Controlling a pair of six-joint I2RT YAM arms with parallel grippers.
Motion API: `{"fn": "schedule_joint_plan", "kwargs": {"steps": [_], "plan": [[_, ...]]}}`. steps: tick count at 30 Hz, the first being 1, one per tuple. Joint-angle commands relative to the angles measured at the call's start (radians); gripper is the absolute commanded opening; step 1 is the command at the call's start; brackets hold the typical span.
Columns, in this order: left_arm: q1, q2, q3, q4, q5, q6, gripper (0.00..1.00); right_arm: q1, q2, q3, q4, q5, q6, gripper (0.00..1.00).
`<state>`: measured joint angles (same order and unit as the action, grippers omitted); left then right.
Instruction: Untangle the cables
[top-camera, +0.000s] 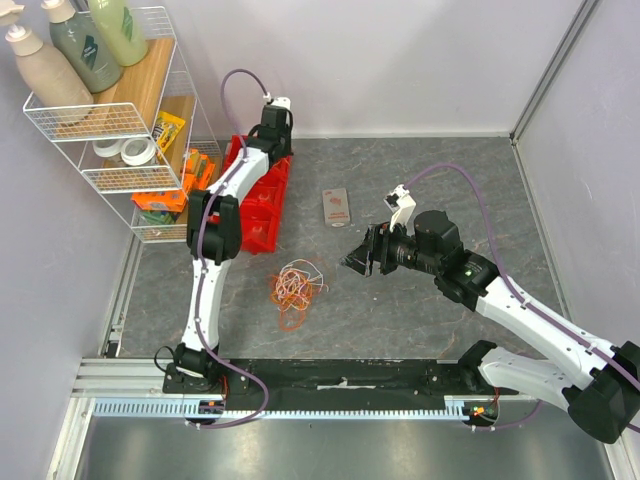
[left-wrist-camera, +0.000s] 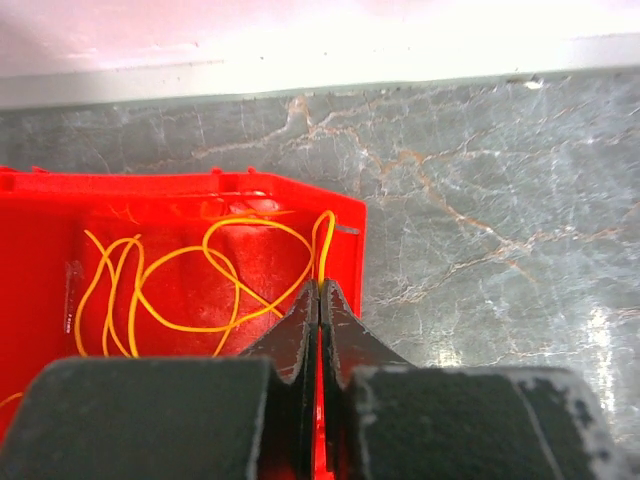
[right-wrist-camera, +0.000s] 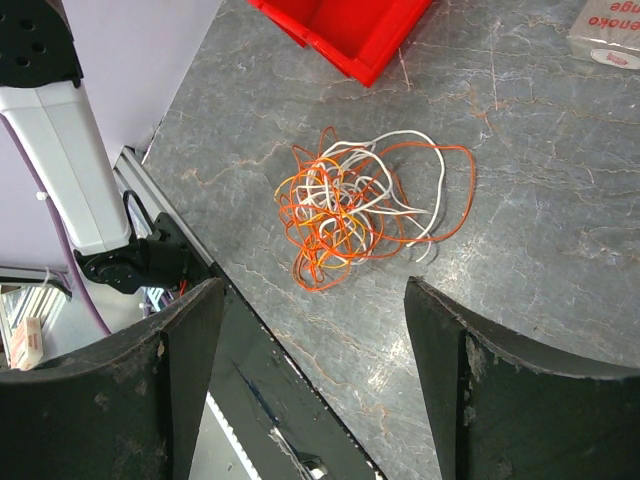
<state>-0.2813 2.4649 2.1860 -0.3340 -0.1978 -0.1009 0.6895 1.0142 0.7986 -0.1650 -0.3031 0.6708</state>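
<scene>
A tangle of orange, white and yellow cables (top-camera: 296, 288) lies on the grey table in front of the red bin (top-camera: 262, 222); the right wrist view shows it (right-wrist-camera: 370, 205) ahead of my fingers. My right gripper (top-camera: 360, 260) is open and empty, hanging above the table to the right of the tangle (right-wrist-camera: 315, 300). My left gripper (top-camera: 277, 140) is over the far end of the bin. In the left wrist view it (left-wrist-camera: 320, 287) is shut on a thin yellow cable (left-wrist-camera: 170, 325) that loops inside the bin (left-wrist-camera: 50, 215).
A white wire shelf (top-camera: 110, 120) with bottles, tape rolls and snack packs stands at the back left. A small grey box (top-camera: 338, 207) lies right of the bin and shows in the right wrist view (right-wrist-camera: 610, 20). The metal rail (top-camera: 340, 385) runs along the near edge.
</scene>
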Motion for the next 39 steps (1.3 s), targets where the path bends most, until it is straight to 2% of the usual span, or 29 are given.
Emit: {"fn": "schedule_joint_plan", "kwargs": {"steps": [1,17,18,20,23,27,30,32,33,34,37,39], "plan": [[0.024,-0.118,-0.009,0.07,0.02,-0.048,0.02,-0.004,-0.006,-0.004,0.039,-0.013,0.001,0.8],[0.079,-0.064,-0.054,0.047,-0.072,0.023,0.03,-0.004,0.011,0.005,0.044,-0.025,0.012,0.8],[0.079,-0.069,-0.049,0.033,-0.075,0.015,0.06,-0.004,0.009,0.005,0.045,-0.025,0.013,0.8],[0.08,-0.096,-0.045,0.009,-0.072,-0.003,0.19,-0.004,0.004,0.007,0.044,-0.024,0.013,0.8],[0.08,-0.17,-0.06,-0.014,-0.081,-0.022,0.31,-0.004,-0.003,0.011,0.039,-0.024,0.013,0.8],[0.093,-0.271,-0.129,-0.02,-0.092,-0.045,0.33,-0.004,-0.019,0.017,0.033,-0.034,0.021,0.8],[0.102,-0.331,-0.176,-0.036,-0.094,-0.054,0.45,-0.004,-0.057,0.01,0.022,-0.028,0.023,0.8],[0.11,-0.371,-0.21,-0.046,-0.075,-0.072,0.63,-0.004,-0.078,0.004,0.007,-0.022,0.024,0.8],[0.113,-0.388,-0.224,-0.051,-0.071,-0.086,0.78,-0.004,-0.091,0.001,0.002,-0.019,0.026,0.8],[0.114,-0.409,-0.242,-0.054,-0.062,-0.1,0.89,-0.004,-0.097,-0.004,-0.001,-0.016,0.027,0.8],[0.114,-0.475,-0.272,-0.082,0.006,-0.153,0.89,-0.004,-0.103,-0.01,-0.016,-0.005,0.026,0.8],[0.113,-0.529,-0.301,-0.105,0.114,-0.192,0.82,-0.004,-0.088,-0.01,-0.033,-0.002,0.018,0.8]]}}
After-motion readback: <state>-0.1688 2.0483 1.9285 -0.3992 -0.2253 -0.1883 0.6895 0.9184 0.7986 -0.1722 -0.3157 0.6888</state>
